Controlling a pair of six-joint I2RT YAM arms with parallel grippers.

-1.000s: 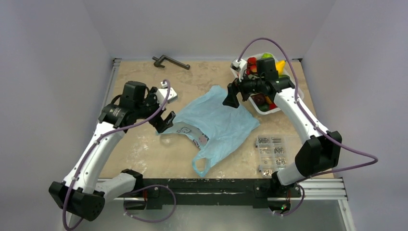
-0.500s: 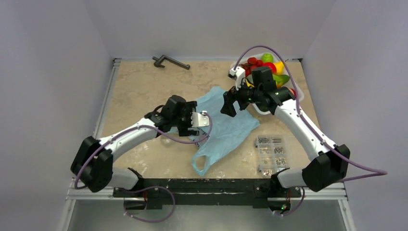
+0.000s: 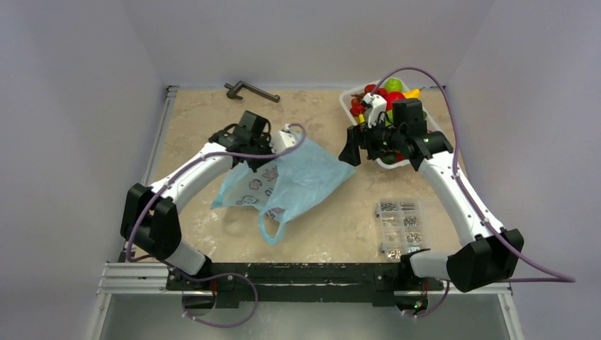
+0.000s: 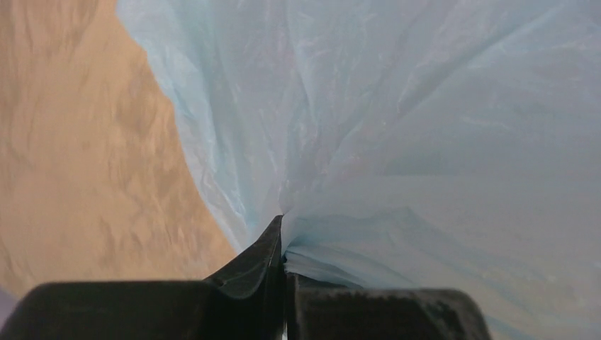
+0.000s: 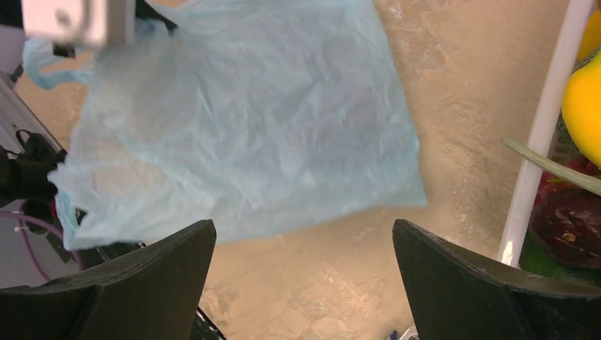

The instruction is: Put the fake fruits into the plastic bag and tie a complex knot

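L gripper (image 4: 283, 244) is clamped on a pinch of the plastic bag (image 3: 305, 177), with film bunched betw. its closed fingers. Bag hangs from it and looks partly lifted off the table (image 3: 198, 120). Printed patch faces up, and one handle loop (image 3: 270, 232) trails toward the near edge. R gripper (image 5: 305, 237) hovers wide open, holding nothing, betw. the bag and the white tray (image 3: 346, 106). Fake fruits (image 3: 391, 91) all sit in that tray at far right; none in the bag yet.

Handling, my read: bag is v. light, limp, slick film with no shape of its own. Mouth will prob. collapse unless 2 pts are held apart. Best hold = handle loops or mouth rim, not mid-panel. Fruits look hard, glossy, light. Round ones may roll or squirt out of a pinch, so grip across the middle; take the banana along its body.
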